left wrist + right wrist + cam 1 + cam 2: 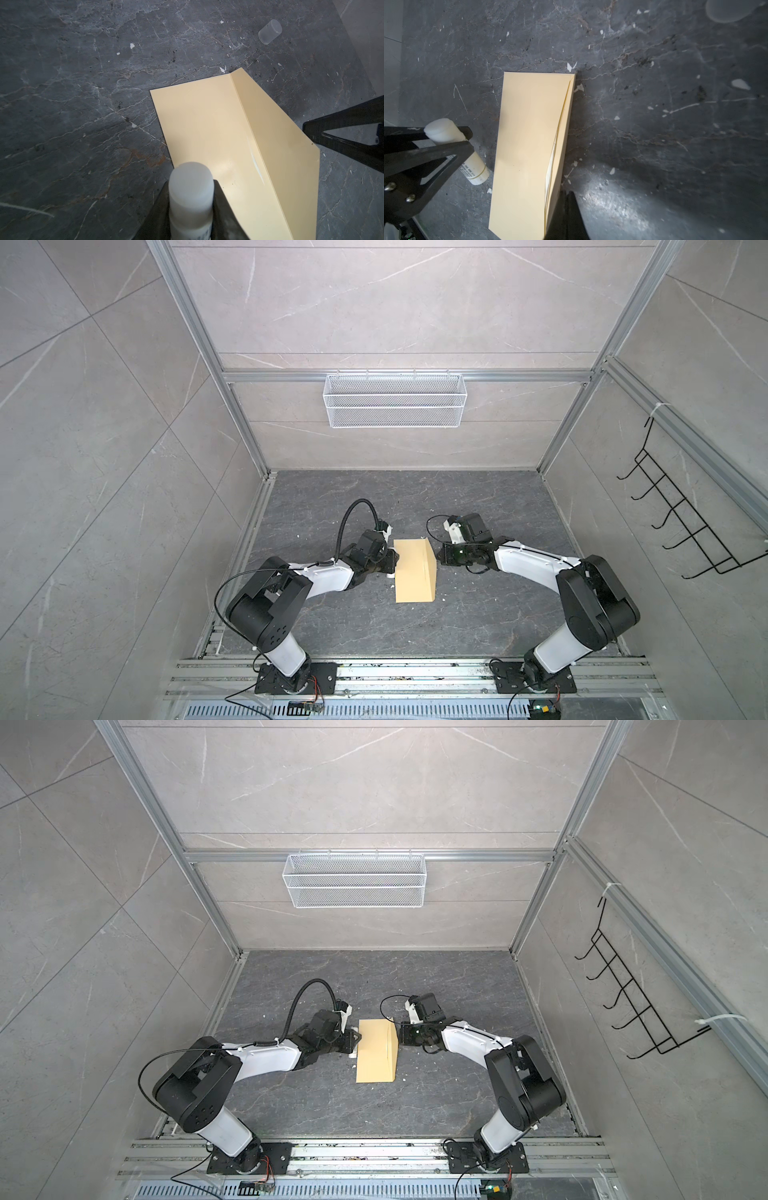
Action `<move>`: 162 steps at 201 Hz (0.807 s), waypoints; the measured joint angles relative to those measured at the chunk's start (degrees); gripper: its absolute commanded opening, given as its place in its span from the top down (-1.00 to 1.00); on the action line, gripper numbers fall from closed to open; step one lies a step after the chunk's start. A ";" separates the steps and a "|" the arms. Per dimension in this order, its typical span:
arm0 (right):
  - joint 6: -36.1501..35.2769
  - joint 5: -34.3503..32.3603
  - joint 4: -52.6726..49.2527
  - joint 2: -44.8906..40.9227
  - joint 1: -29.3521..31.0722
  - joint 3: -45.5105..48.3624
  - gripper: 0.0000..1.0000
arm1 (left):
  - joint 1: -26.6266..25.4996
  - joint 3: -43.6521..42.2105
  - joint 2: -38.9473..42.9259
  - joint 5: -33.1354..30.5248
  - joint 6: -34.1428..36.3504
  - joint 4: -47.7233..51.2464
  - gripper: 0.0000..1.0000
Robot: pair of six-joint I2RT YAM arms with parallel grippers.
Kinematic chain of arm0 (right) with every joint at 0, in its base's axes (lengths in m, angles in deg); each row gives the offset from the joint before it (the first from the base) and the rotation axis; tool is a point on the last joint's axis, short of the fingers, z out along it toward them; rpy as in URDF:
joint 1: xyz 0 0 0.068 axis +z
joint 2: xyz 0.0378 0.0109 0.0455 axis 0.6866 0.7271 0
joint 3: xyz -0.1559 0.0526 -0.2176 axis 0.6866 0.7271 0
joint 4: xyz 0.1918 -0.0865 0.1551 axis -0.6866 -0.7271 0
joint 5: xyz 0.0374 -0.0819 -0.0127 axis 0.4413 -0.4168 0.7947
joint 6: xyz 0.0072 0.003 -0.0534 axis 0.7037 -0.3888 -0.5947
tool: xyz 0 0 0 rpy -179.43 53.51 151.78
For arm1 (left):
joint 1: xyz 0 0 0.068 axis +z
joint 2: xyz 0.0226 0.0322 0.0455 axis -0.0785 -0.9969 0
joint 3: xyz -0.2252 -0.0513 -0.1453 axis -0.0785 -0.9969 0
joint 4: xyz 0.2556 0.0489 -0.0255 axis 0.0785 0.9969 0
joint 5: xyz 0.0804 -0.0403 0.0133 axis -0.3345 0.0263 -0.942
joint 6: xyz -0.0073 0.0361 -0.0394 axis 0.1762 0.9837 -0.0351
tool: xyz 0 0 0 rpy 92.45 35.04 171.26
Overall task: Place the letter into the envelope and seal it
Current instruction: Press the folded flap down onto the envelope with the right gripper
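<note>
The right pincer [566, 196] has its jaws pressed together on the free edge of the flap of the envelope [415, 572]. The flap stands tilted up from the counter [374, 506]. The left pincer [191, 182] is clamped around a white glue stick [475, 171], held just beside the envelope's opposite long edge.

The plain yellow-tan envelope lies near the middle of the counter. Its long sides run from the back edge toward the front edge, and the flap is along its right side. The letter [550, 172] is inside it, with only a pale sliver showing in the mouth under the flap. A thin white streak runs beside the flap's crease. A clear cap [270, 31] lies on its side on the counter, well apart from one envelope corner.

The counter is dark grey and stone-like, with pale veins and a scatter of white flecks around the envelope. Pale grey marble-look panels in aluminium framing wall it in at the back, left and right. A white wire basket [394, 400] hangs on the back wall, well above the counter. A black wire hook rack [690, 514] hangs on the right wall.

Both arms are bolted to aluminium rails along the front edge. They bend inward, one along each long side of the envelope. Bare counter stretches from the envelope's far short edge to the back edge, and from its near short edge to the front rails. The arms' elbows sit near the left and right edges.
</note>
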 measured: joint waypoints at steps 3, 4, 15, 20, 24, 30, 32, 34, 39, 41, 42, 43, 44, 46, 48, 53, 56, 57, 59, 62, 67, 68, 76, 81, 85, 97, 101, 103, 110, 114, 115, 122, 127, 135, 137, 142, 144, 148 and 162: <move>0.13 0.22 0.20 0.17 0.09 0.00 0.99 | 0.00 0.04 -0.13 0.00 0.00 -0.09 1.00; 0.15 0.26 0.26 0.22 0.09 0.00 0.99 | 0.00 0.04 -0.17 0.00 0.00 -0.11 1.00; 0.70 0.96 0.98 0.81 0.46 0.00 0.99 | 0.00 0.22 -0.76 0.17 -0.24 -0.70 1.00; 1.05 1.22 1.38 1.05 0.66 0.00 0.99 | 0.00 0.31 -0.92 0.39 -0.35 -0.83 1.00; 1.25 1.42 1.51 1.22 0.79 0.00 0.99 | 0.00 0.44 -1.07 0.50 -0.39 -0.98 1.00; 1.62 1.73 1.81 1.42 1.03 0.00 0.99 | 0.00 0.59 -1.31 0.66 -0.46 -1.22 1.00; 1.64 1.86 2.01 1.53 1.11 0.00 0.99 | 0.00 0.63 -1.40 0.72 -0.48 -1.29 1.00; 1.70 1.97 2.14 1.60 1.16 0.00 0.99 | 0.00 0.70 -1.53 0.85 -0.52 -1.40 1.00; 1.92 2.12 2.45 1.73 1.36 0.00 0.99 | 0.00 0.79 -1.75 0.96 -0.61 -1.64 1.00; 2.08 2.25 2.64 1.81 1.44 0.00 0.99 | 0.00 0.81 -1.84 0.98 -0.63 -1.73 1.00; 2.14 2.34 2.67 1.88 1.51 0.00 0.99 | 0.00 0.83 -1.90 1.01 -0.66 -1.81 1.00; 2.16 2.38 2.71 1.90 1.53 0.00 0.99 | 0.00 0.83 -1.92 1.03 -0.66 -1.88 1.00; 2.19 2.40 2.75 1.92 1.55 0.00 0.99 | 0.00 0.83 -1.95 1.03 -0.70 -1.97 1.00; 2.34 2.49 2.95 1.99 1.66 0.00 0.99 | 0.00 0.85 -2.01 1.05 -0.72 -2.03 1.00; 2.51 2.56 3.08 2.08 1.75 0.00 0.99 | 0.00 0.90 -2.16 1.05 -0.81 -2.16 1.00; 2.73 2.73 3.43 2.27 1.92 0.00 0.99 | 0.00 0.92 -2.34 1.09 -0.85 -2.49 1.00; 2.82 2.86 3.58 2.40 2.05 -0.02 0.99 | 0.00 0.92 -2.45 1.11 -0.92 -2.67 1.00; 2.86 2.89 3.67 2.43 2.10 -0.02 0.99 | 0.00 0.94 -2.47 1.14 -0.92 -2.71 1.00; 2.99 2.89 3.82 2.56 2.16 -0.02 0.99 | 0.00 0.94 -2.54 1.16 -1.01 -2.82 1.00; 3.10 2.95 4.02 2.75 2.32 -0.02 0.99 | 0.00 0.96 -2.64 1.20 -1.05 -2.97 1.00; 3.21 3.02 4.33 3.15 2.56 -0.07 0.99 | 0.00 0.98 -2.78 1.27 -1.09 -3.26 1.00; 3.26 3.06 4.33 3.21 2.60 -0.07 0.99 | 0.00 0.98 -2.80 1.27 -1.09 -3.26 1.00; 3.54 3.13 4.48 3.87 2.97 -0.26 0.99 | 0.00 1.05 -2.97 1.38 -1.18 -3.56 1.00; 3.67 3.21 4.66 4.44 3.26 -0.46 0.99 | 0.00 1.09 -3.10 1.42 -1.25 -3.72 1.00; 3.96 3.28 4.74 4.81 3.45 -0.57 0.99 | 0.00 1.14 -3.21 1.46 -1.29 -3.82 1.00; 4.22 3.32 4.79 6.27 4.15 -1.20 0.99 | 0.00 1.22 -3.50 1.51 -1.44 -4.28 1.00; 4.44 3.28 4.81 6.69 4.39 -1.42 0.99 | 0.00 1.22 -3.58 1.53 -1.51 -4.48 1.00; 4.42 3.30 4.81 6.99 4.52 -1.51 0.99 | 0.00 1.22 -3.63 1.53 -1.53 -4.52 1.00; 4.61 3.30 4.81 7.74 4.94 -1.88 0.99 | 0.00 1.22 -3.80 1.57 -1.68 -4.81 1.00; 4.66 3.30 4.81 8.13 5.16 -2.10 0.99 | 0.00 1.25 -3.89 1.64 -1.73 -4.96 1.00; 4.66 3.30 4.81 8.20 5.20 -2.14 0.99 | 0.02 1.27 -3.93 1.64 -1.77 -5.01 1.00; 4.68 3.30 4.92 8.98 5.62 -2.51 0.99 | 0.02 1.33 -4.09 1.70 -1.97 -5.14 1.00; 4.74 3.26 4.94 9.40 5.90 -2.75 1.00 | 0.02 1.38 -4.22 1.90 -2.08 -5.29 1.00; 4.90 3.26 5.11 10.29 6.40 -3.15 1.00 | 0.02 1.49 -4.37 2.05 -2.10 -5.42 1.00; 4.90 3.26 5.18 10.40 6.49 -3.17 1.00 | 0.02 1.49 -4.37 2.08 -2.12 -5.42 1.00; 5.05 3.26 5.22 10.86 6.75 -3.34 1.00 | 0.02 1.53 -4.42 2.29 -2.12 -5.42 1.00; 5.05 3.28 5.31 10.97 6.88 -3.41 1.00 | 0.02 1.53 -4.42 2.34 -2.12 -5.42 1.00; 5.07 3.26 5.40 11.04 6.97 -3.50 1.00 | 0.02 1.53 -4.42 2.54 -2.19 -5.44 1.00; 5.09 3.06 5.66 11.52 7.41 -3.91 1.00 | 0.02 1.55 -4.42 2.73 -2.49 -5.46 1.00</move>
